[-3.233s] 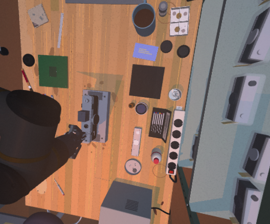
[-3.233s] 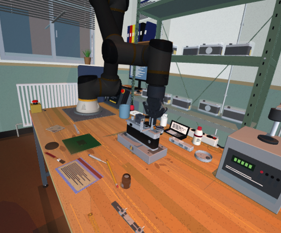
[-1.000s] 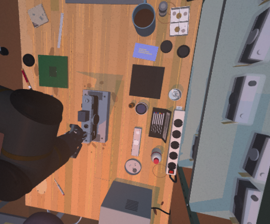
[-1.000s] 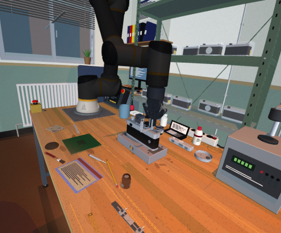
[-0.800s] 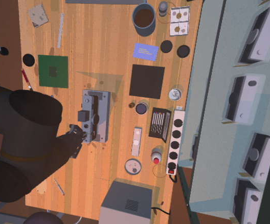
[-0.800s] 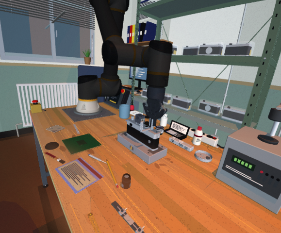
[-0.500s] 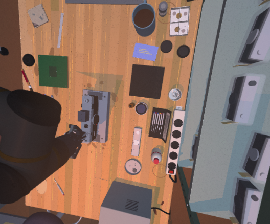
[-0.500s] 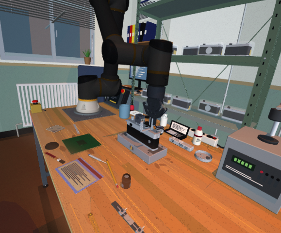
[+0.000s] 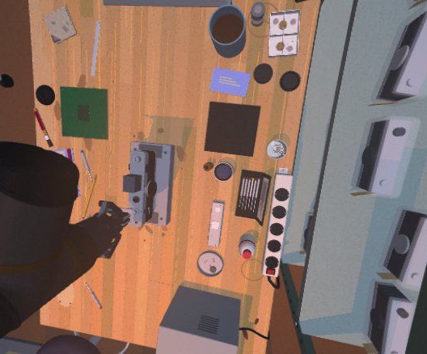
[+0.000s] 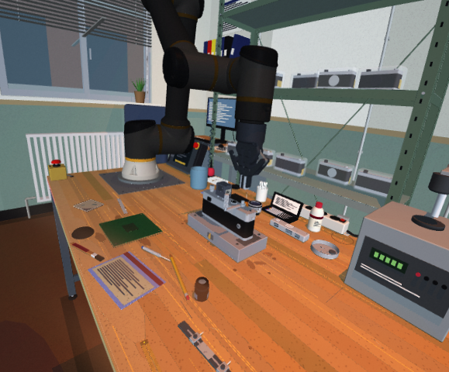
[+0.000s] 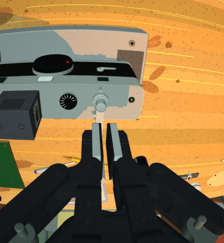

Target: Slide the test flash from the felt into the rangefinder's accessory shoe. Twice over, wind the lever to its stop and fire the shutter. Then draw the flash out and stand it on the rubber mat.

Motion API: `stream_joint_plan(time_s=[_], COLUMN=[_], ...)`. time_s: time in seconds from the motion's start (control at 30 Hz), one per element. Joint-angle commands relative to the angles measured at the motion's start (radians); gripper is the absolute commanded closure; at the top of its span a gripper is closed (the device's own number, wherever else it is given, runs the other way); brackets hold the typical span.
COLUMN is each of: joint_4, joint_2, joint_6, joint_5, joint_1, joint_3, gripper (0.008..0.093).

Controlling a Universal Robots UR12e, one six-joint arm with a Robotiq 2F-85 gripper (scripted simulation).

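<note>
The dark test flash (image 11: 15, 114) (image 9: 131, 183) sits in the accessory shoe on top of the grey rangefinder (image 9: 142, 186) (image 10: 228, 214), which rests on a grey stand at the middle of the bench. The wind lever (image 11: 99, 114) sticks out from its round hub toward my gripper (image 11: 104, 140) (image 9: 117, 216), which is slightly open with nothing in it just off the lever's tip. The dark rubber mat (image 9: 232, 128) lies on the bench beyond the camera. The felt is not clear to me in these frames.
Behind the bench a green shelf rack (image 10: 336, 96) carries several cameras. A green circuit board (image 9: 84, 112), pencil (image 9: 89, 196), mug (image 9: 227, 29), power strip (image 9: 277, 224), small bottle (image 9: 247, 245) and a grey test box (image 10: 409, 264) lie around the stand.
</note>
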Motion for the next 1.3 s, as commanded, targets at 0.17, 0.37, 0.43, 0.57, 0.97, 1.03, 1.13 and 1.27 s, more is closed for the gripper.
stream_joint_plan(time_s=[0.17, 0.37, 0.43, 0.57, 0.97, 1.03, 1.13, 1.27], joint_4=[0.034, 0.059, 0.059, 0.059, 0.059, 0.059, 0.059, 0.06], joint_2=[-0.019, -0.031, -0.031, -0.031, -0.032, -0.032, -0.032, -0.032], joint_6=[0.0, 0.0, 0.0, 0.0, 0.0, 0.0, 0.0, 0.0], joint_5=[0.0, 0.0, 0.0, 0.0, 0.0, 0.0, 0.0, 0.0], joint_1=[0.0, 0.0, 0.0, 0.0, 0.0, 0.0, 0.0, 0.0], joint_3=[-0.017, -0.027, -0.027, -0.027, -0.028, -0.028, -0.028, -0.028], gripper=[0.0884, 0.0844, 0.0804, 0.0724, 0.0484, 0.0444, 0.0434, 0.0434])
